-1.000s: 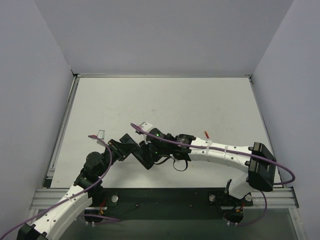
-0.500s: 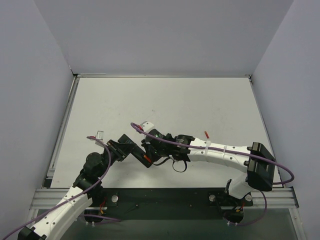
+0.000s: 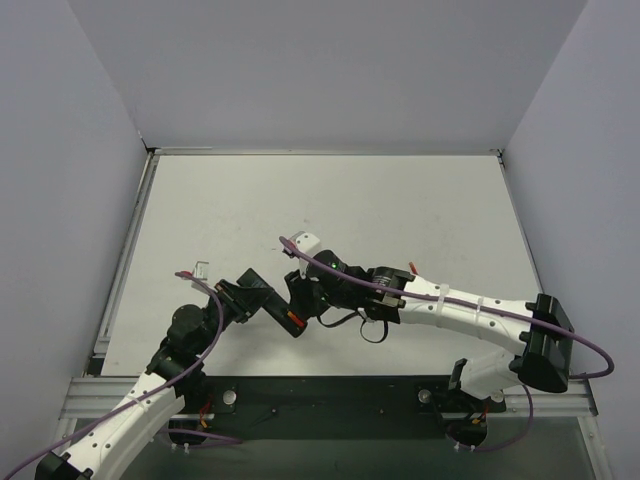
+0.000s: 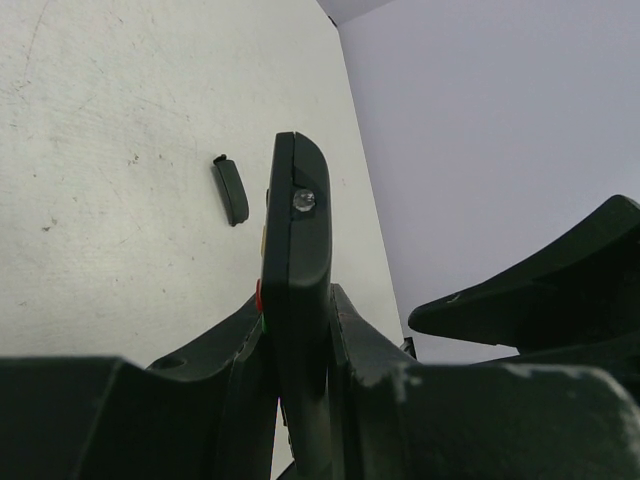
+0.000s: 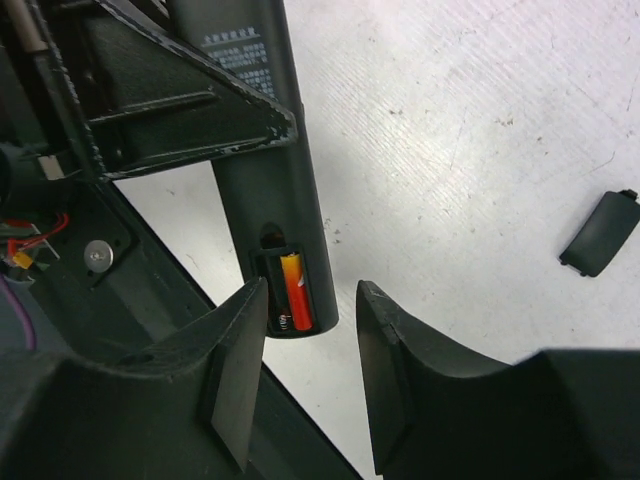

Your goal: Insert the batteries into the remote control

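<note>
Now the right gripper (image 5: 311, 310) has its fingers apart beside a battery (image 5: 291, 288) apparently seated in the remote control (image 5: 262, 150), clamped edgewise by the left gripper (image 4: 296, 360); with the battery cover (image 5: 600, 232) off, a bump could dislodge that cell

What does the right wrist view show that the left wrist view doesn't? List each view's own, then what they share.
Right wrist only: the remote control with its open battery bay, one red battery seated, framed by the open right end effector. Left wrist only: the remote edge-on, its front bulb, clamped in the left end effector. Both: the remote and the black cover lying loose on the table.
</note>
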Robot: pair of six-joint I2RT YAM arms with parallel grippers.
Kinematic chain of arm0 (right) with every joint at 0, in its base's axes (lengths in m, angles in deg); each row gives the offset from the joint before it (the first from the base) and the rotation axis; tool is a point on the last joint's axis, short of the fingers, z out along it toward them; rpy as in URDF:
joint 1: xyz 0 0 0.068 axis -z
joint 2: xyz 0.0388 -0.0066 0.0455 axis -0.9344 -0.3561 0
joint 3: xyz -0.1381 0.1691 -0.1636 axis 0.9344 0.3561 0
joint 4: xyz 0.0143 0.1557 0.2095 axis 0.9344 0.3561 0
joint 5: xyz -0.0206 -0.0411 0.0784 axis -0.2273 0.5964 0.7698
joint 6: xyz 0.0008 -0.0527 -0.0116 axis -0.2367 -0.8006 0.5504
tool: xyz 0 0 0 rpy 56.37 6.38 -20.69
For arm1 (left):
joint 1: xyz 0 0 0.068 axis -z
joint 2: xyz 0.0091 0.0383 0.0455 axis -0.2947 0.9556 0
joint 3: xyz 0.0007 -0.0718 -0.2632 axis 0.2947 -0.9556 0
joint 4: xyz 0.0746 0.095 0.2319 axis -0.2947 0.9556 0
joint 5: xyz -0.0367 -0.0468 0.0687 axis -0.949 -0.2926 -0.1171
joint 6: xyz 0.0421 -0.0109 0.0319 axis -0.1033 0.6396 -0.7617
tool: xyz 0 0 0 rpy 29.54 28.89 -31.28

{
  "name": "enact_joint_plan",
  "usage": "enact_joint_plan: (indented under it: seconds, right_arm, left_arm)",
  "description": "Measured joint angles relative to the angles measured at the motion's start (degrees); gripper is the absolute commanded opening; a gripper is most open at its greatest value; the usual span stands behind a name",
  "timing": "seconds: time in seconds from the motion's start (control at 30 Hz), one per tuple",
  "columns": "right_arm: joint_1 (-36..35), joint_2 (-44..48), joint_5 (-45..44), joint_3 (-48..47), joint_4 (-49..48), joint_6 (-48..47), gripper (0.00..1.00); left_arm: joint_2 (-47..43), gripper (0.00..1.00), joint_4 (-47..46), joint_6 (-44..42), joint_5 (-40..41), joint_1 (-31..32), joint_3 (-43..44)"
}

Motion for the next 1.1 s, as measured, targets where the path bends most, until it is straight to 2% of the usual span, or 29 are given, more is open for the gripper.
enact_joint_plan:
  seconds: [0.17, 0.4, 0.57, 1.03, 1.1]
  right_arm:
    - [0.09, 0.66, 2.49, 0.00, -1.57, -0.28, 0.37]
    - [0.09, -3.52, 5.09, 0.00, -1.64, -0.20, 0.37]
    - [0.09, -4.59, 4.94, 0.24, -1.49, -0.15, 0.30]
    - [0.15, -6.08, 5.14, 0.59, -1.55, -0.04, 0.30]
    - [0.13, -6.32, 5.11, 0.59, -1.55, -0.02, 0.25]
  left_arm:
    - [0.04, 0.00, -0.39, -0.07, -0.33, 0.00, 0.00]
    - [0.04, 0.00, -1.66, 0.35, -0.55, 0.00, 0.00]
    - [0.04, 0.00, -1.86, 0.42, -0.79, 0.00, 0.00]
    - [0.92, 0.00, -2.91, 1.20, -1.14, 0.00, 0.00]
    - [1.27, 0.00, -2.91, 1.22, -1.14, 0.00, 0.00]
